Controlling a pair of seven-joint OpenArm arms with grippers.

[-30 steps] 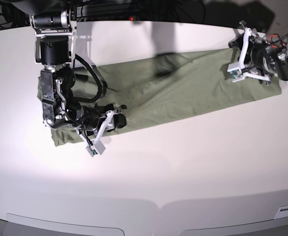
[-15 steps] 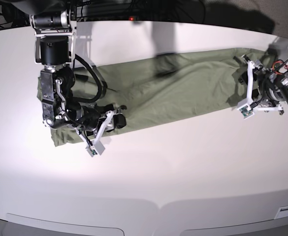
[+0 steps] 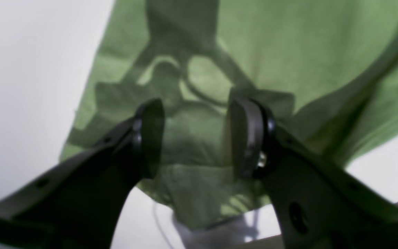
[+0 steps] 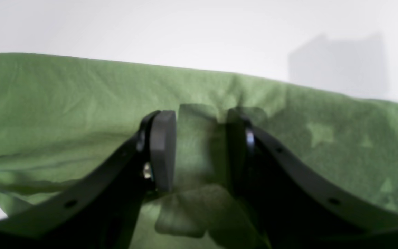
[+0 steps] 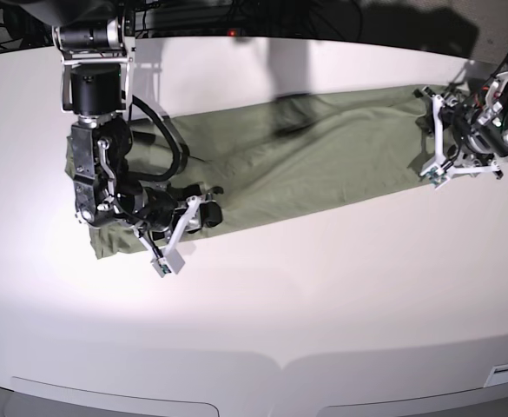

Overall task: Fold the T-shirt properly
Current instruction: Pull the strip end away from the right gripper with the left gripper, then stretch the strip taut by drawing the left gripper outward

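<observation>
The sage-green T-shirt [image 5: 306, 165] lies as a long folded strip across the white table [image 5: 323, 304]. At the strip's right end my left gripper [image 5: 429, 130] hovers part open above it. In the left wrist view the T-shirt [image 3: 288, 52] lies below the parted, empty pads of the left gripper [image 3: 195, 138]. Over the shirt's left end, my right gripper [image 5: 208, 211] is low on the cloth. The right wrist view shows the T-shirt [image 4: 64, 103] beneath the parted, empty fingers of the right gripper [image 4: 199, 148].
Dark equipment and cables [image 5: 236, 17] line the table's back edge. The right arm's black column [image 5: 97, 95] stands over the shirt's left end. A seam [image 5: 280, 360] runs along the table's front edge.
The left gripper swung toward the front and down at the right end. The shirt's right end, which reached further right, now stops near that gripper. The right arm has not moved.
</observation>
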